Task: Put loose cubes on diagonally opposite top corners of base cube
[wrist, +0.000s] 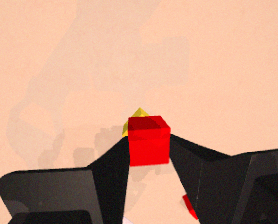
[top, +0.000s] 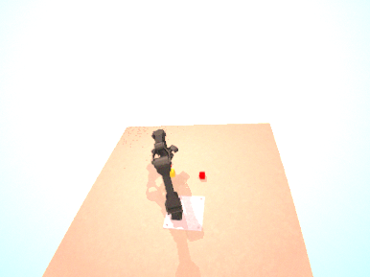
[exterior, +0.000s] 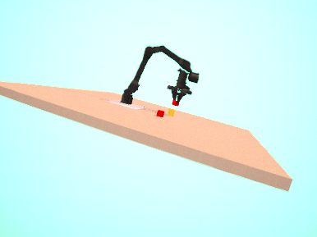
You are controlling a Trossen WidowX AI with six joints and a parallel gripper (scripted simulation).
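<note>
Held red cube (top: 171, 166) (exterior: 175, 102) (wrist: 149, 142): pinched between the gripper (exterior: 176, 102) (wrist: 147, 139) fingertips, raised off the tabletop, one face toward the wrist camera. Yellow base cube (top: 173, 173) (exterior: 171, 112) (wrist: 140, 113): on the tabletop below the gripper, mostly hidden behind the held cube in wrist view, turned relative to it, nothing stacked on top. Other red cube (top: 202, 175) (exterior: 160, 113) (wrist: 190, 206): loose on the tabletop, off to one side of the gripper, apart from the yellow one, only partly visible in wrist view.

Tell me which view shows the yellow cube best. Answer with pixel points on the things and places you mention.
The exterior view: the yellow cube (top: 173, 173) (exterior: 171, 112) (wrist: 140, 111) looks unobstructed there. The top view shows it small, beside the dark arm (top: 169, 183) (exterior: 140, 66); in the wrist view the held red cube (exterior: 175, 102) (wrist: 149, 150) hides most of it.
</note>
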